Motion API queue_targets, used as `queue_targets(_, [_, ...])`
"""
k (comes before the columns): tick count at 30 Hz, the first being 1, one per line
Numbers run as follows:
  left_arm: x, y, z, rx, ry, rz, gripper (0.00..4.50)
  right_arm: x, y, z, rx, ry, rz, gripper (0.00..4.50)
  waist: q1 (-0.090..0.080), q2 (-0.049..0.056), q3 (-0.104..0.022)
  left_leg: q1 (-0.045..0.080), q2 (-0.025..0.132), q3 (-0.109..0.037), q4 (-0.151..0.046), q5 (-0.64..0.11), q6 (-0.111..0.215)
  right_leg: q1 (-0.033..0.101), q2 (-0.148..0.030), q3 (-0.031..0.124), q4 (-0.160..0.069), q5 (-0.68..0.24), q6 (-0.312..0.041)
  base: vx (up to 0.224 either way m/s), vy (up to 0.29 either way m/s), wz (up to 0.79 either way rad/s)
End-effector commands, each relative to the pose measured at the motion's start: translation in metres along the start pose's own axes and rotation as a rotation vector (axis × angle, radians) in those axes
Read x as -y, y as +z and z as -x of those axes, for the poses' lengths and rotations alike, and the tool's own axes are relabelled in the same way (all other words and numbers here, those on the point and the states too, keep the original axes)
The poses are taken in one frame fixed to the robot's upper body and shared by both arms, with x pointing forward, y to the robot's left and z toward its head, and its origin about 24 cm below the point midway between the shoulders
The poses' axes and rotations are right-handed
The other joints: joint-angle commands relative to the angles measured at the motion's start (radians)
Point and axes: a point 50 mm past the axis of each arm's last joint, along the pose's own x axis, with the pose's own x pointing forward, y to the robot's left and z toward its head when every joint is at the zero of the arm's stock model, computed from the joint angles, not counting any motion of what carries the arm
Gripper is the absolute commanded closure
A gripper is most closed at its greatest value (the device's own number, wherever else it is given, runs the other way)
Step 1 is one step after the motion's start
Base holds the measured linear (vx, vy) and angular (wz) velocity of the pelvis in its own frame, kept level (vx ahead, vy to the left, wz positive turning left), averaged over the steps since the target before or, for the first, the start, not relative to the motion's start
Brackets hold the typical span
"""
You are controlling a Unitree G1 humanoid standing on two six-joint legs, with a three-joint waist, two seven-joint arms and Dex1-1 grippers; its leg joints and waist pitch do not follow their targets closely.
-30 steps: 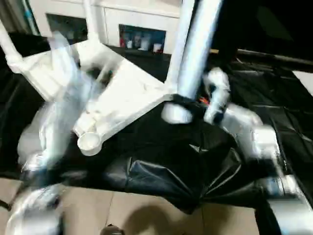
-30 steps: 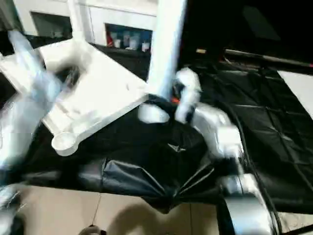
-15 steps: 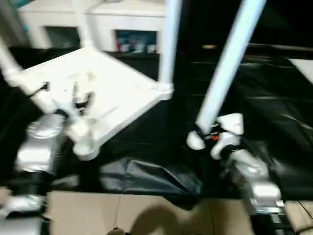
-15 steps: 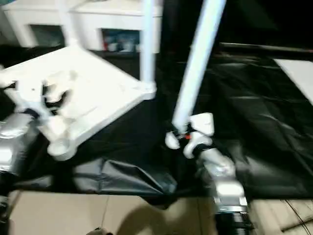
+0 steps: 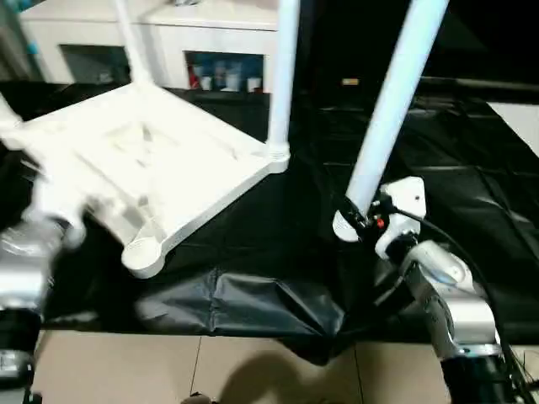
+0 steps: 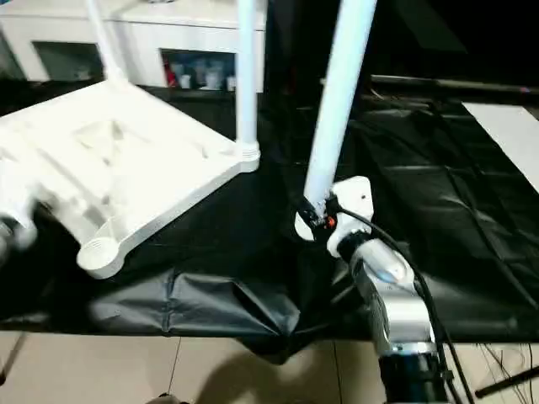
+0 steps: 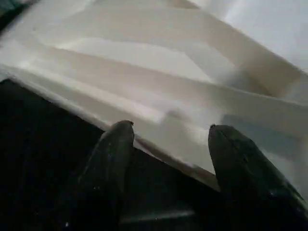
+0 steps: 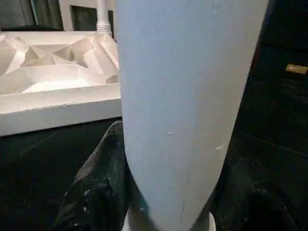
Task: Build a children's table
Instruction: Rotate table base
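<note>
- The desk (image 5: 472, 168) in front of me is covered with a black, shiny plastic sheet (image 5: 253, 299) that has many wrinkles and hangs over the front edge.
- Under the front edge I see a floor of pale beige tiles (image 5: 168, 370).
- Behind the desk stands a white cabinet (image 5: 210, 50) with open compartments, and small coloured things sit in one of them; I cannot tell what they are.
- The white plastic square top (image 5: 143, 168) of the children's table lies upside down on the left part of the desk, with its ribbed underside up.
- An empty round corner socket (image 5: 141, 252) is at the corner nearest to me.
- One long white tube leg (image 5: 282, 76) stands upright in the right corner socket, and another thin white leg (image 5: 126, 38) rises at the far corner.
- My right hand (image 5: 362, 220) is clamped on the lower end of a fourth long white tapered tube leg (image 5: 392, 101), which leans a little and is apart from the top, to its right.
- My left hand (image 7: 168, 139) is at the edge of the top, its two black fingers (image 7: 113, 154) apart and holding nothing.
</note>
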Motion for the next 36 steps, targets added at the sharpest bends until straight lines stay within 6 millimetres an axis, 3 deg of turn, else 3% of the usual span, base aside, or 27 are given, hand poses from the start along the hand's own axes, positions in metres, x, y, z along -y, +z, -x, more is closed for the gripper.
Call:
queue_targets(1, [0.021, -0.013, -0.002, -0.09, -0.144, -0.005, 1.66, 0.002, 0.004, -0.002, 0.003, 0.001, 0.02, 2.64, -0.002, 0.013, -0.06, 0.017, 0.01, 0.0, -0.078, -0.303, -0.031, 0.034, -0.058, 0.039, -0.082, -0.283, -0.163, 0.0, 0.0, 0.0])
queue_targets(5, [0.035, -0.005, 0.0, -0.079, -0.267, 0.001, 1.66, 0.003, 0.006, -0.002, 0.007, -0.002, 0.027, 2.64, -0.004, 0.018, -0.06, 0.019, 0.01, 0.001, -0.079, -0.327, -0.035, 0.032, -0.058, 0.041, -0.088, -0.331, -0.155, 0.0, 0.0, 0.0])
queue_targets(11, [0.06, 0.012, 0.004, -0.052, -0.46, 0.052, 1.66, 0.006, 0.009, -0.002, 0.013, -0.004, 0.053, 2.64, -0.003, 0.02, -0.06, 0.021, 0.009, 0.003, -0.077, -0.327, -0.034, 0.031, -0.054, 0.04, -0.09, -0.321, -0.164, 0.0, 0.0, 0.0])
queue_targets(19, [0.094, 0.024, -0.003, -0.037, -0.611, 0.039, 1.66, 0.015, 0.015, -0.003, 0.027, -0.017, 0.086, 2.64, -0.001, 0.016, -0.062, 0.018, 0.006, 0.007, -0.073, -0.302, -0.024, 0.035, -0.053, 0.04, -0.093, -0.324, -0.153, 0.0, 0.0, 0.0])
queue_targets(22, [0.11, 0.032, -0.007, -0.019, -0.649, 0.037, 1.66, 0.015, 0.017, -0.004, 0.03, -0.016, 0.09, 2.64, 0.0, 0.016, -0.062, 0.017, 0.007, 0.006, -0.075, -0.302, -0.024, 0.035, -0.054, 0.039, -0.095, -0.341, -0.146, 0.0, 0.0, 0.0])
queue_targets(24, [0.131, 0.044, -0.01, 0.027, -0.688, 0.008, 1.66, 0.016, 0.018, -0.005, 0.032, -0.015, 0.094, 2.64, 0.001, 0.016, -0.063, 0.017, 0.008, 0.007, -0.074, -0.296, -0.023, 0.036, -0.054, 0.039, -0.097, -0.333, -0.143, 0.0, 0.0, 0.0])
queue_targets(30, [0.155, 0.072, -0.023, 0.223, -0.6, -0.033, 1.66, 0.019, 0.02, -0.006, 0.043, -0.027, 0.089, 2.64, 0.011, 0.013, -0.066, 0.013, 0.005, 0.009, -0.069, -0.272, -0.007, 0.039, -0.052, 0.038, -0.102, -0.308, -0.138, 0.0, 0.0, 0.0])
queue_targets(34, [0.151, 0.09, -0.026, 0.35, -0.507, -0.05, 1.66, 0.02, 0.021, -0.007, 0.051, -0.035, 0.068, 2.64, 0.018, 0.013, -0.069, 0.005, 0.007, 0.005, -0.073, -0.258, -0.009, 0.046, -0.056, 0.036, -0.1, -0.307, -0.12, 0.0, 0.0, 0.0])
queue_targets(36, [0.147, 0.1, -0.022, 0.429, -0.508, -0.031, 1.66, 0.022, 0.022, -0.006, 0.057, -0.047, 0.037, 2.64, 0.017, 0.013, -0.07, 0.007, 0.008, 0.004, -0.072, -0.252, -0.011, 0.045, -0.056, 0.035, -0.096, -0.277, -0.131, 0.0, 0.0, 0.0])
